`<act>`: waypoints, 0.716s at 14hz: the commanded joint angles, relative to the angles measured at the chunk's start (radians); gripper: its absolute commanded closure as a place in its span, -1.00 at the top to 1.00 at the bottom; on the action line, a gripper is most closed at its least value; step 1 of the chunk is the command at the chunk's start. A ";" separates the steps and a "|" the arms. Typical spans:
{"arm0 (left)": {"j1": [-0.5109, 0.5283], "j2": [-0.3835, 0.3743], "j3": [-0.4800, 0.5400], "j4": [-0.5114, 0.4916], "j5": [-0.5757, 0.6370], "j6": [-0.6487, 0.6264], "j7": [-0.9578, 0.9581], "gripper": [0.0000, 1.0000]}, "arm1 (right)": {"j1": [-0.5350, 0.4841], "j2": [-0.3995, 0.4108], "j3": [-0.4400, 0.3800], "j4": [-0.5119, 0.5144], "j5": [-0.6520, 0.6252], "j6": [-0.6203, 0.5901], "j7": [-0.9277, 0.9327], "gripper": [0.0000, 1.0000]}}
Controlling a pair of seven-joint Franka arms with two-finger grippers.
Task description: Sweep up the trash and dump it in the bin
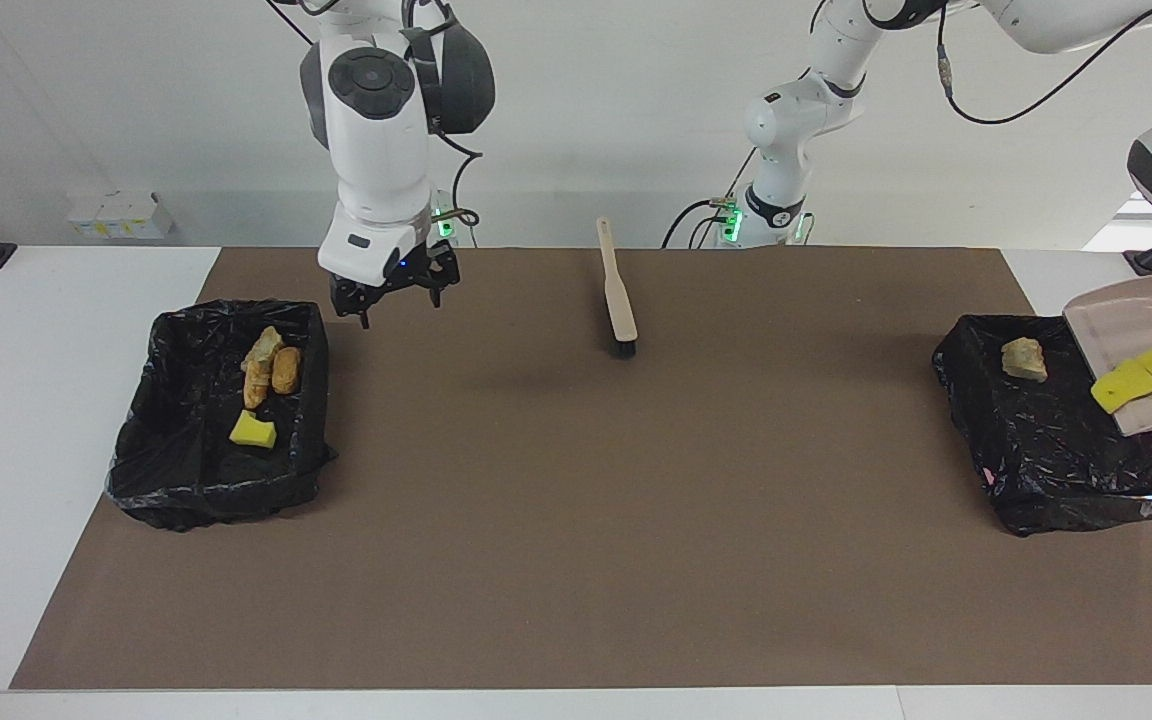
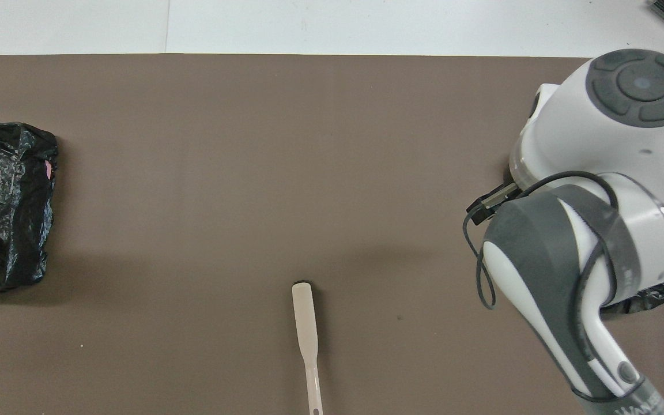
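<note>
Two yellow chunks (image 1: 1146, 375) remain on the tilted dustpan (image 1: 1106, 325) over the bin (image 1: 1046, 440) at 3 o'clock, one bread lump (image 1: 1023, 359) already inside, left gripper unseen, right gripper (image 1: 388, 296) spread empty, so we advise steeper tipping, lip within the rim.

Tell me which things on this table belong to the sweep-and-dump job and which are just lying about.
Part of the job:
- dustpan, tilted over the bin at the left arm's end
- yellow chunks in the dustpan
- bread lump in that bin
- brush, lying on the mat

Just lying about:
- white box on the table's edge
- other bin, already holding trash
</note>
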 commanded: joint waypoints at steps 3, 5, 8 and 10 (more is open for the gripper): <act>-0.033 -0.023 0.012 -0.009 0.079 -0.026 -0.046 -1.00 | -0.082 -0.026 -0.046 0.031 -0.019 0.021 0.006 1.00; -0.036 -0.020 0.012 -0.009 0.099 -0.028 -0.055 -1.00 | -0.117 -0.027 -0.084 0.034 -0.008 0.044 0.049 1.00; -0.063 -0.020 0.012 -0.013 0.150 -0.044 -0.075 -1.00 | -0.180 -0.036 -0.110 0.034 0.118 0.041 0.072 1.00; -0.092 -0.023 0.012 -0.017 0.191 -0.080 -0.106 -1.00 | -0.184 -0.079 -0.118 0.023 0.133 0.041 0.130 1.00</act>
